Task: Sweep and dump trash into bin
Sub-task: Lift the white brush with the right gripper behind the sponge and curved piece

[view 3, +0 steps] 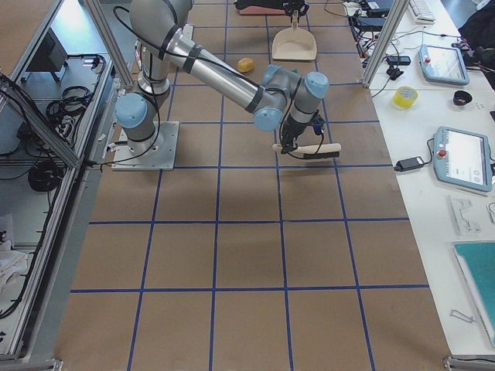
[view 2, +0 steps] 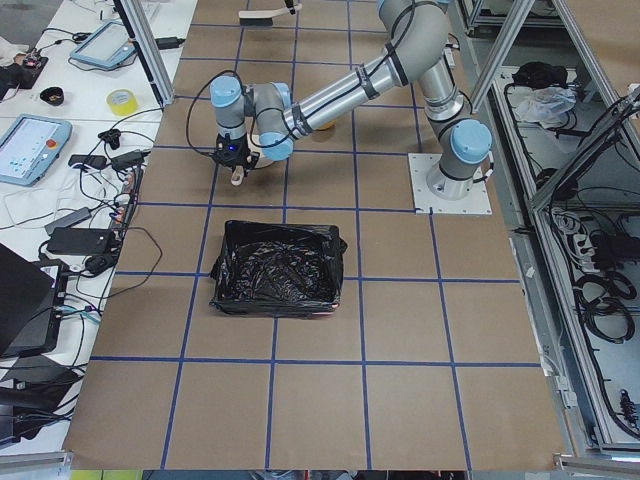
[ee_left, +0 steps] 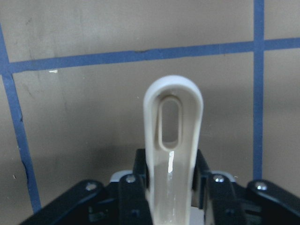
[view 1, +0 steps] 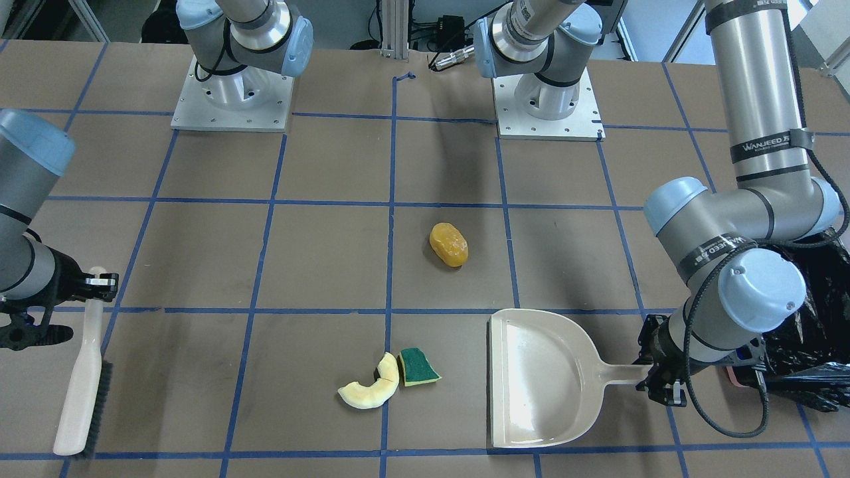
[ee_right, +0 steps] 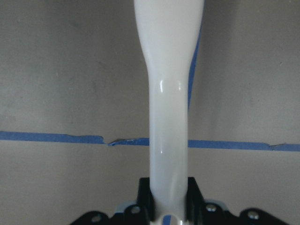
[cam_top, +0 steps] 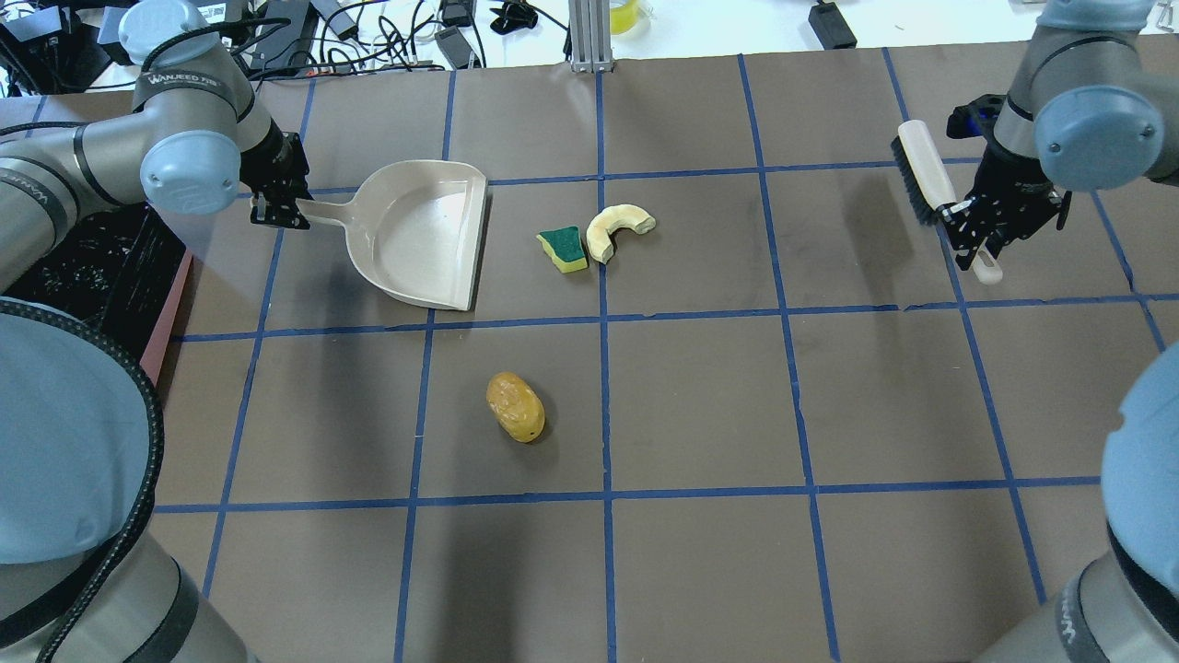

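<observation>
While the trash lies loose on the brown table (cam_top: 737,414) with its blue tape (cam_top: 603,405) grid, I see it in two spots. The green-and-yellow sponge wedge (cam_top: 563,250) and pale yellow crescent piece (cam_top: 617,230) sit together mid-table on the far side from the base, seemingly touching. The glossy orange-yellow oval lump (cam_top: 516,406) lies alone, well apart from them and nearer the robot.

The beige plastic dustpan (cam_top: 424,235) lies near the sponge, its open mouth facing it, bare table between them. The lump is off to the side of that mouth, not in line with it.

My left gripper (cam_top: 276,214) is clamped on the dustpan handle; the left wrist view shows the looped handle end pinched between both fingers (ee_left: 136,187).

The pink rectangular bin (view 2: 278,267), lined with crinkled black plastic, stands beyond the handle at the table's left end. The left arm partly covers it in the front-facing view.

My right gripper (cam_top: 972,235) grips the handle of the white-handled brush (cam_top: 921,170) with black bristles, jaws tight on it, at the right end, well apart from all the trash. I cannot tell whether the bristles touch the table.
</observation>
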`<action>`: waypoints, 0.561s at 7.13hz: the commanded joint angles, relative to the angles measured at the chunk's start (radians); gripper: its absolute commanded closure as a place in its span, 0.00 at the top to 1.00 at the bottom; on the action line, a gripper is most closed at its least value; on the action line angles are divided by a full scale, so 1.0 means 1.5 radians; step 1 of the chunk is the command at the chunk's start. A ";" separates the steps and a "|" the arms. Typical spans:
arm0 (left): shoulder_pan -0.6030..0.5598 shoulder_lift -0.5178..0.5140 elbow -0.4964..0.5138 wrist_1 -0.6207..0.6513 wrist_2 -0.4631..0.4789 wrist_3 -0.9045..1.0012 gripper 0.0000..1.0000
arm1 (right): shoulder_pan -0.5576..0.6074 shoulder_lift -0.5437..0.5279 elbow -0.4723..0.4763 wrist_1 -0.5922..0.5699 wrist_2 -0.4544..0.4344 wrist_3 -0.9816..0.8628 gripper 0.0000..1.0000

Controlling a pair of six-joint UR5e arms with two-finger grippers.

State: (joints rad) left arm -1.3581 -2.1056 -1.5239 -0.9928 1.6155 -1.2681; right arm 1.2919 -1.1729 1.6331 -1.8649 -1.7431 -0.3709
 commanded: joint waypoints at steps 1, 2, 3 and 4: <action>-0.028 0.013 0.003 0.015 0.029 -0.001 0.00 | 0.109 -0.006 -0.001 0.003 -0.035 0.084 0.12; -0.059 0.009 0.008 0.020 0.083 -0.008 0.00 | 0.153 -0.009 -0.001 0.022 -0.035 0.154 0.12; -0.085 0.004 0.010 0.025 0.092 -0.030 0.00 | 0.193 -0.015 -0.002 0.041 -0.034 0.224 0.12; -0.098 -0.005 0.012 0.025 0.097 -0.079 0.00 | 0.244 -0.015 -0.002 0.044 -0.030 0.301 0.12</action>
State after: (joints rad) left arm -1.4738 -2.1010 -1.5103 -0.9590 1.7421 -1.3222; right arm 1.5726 -1.1916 1.6312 -1.8138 -1.7929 -0.0505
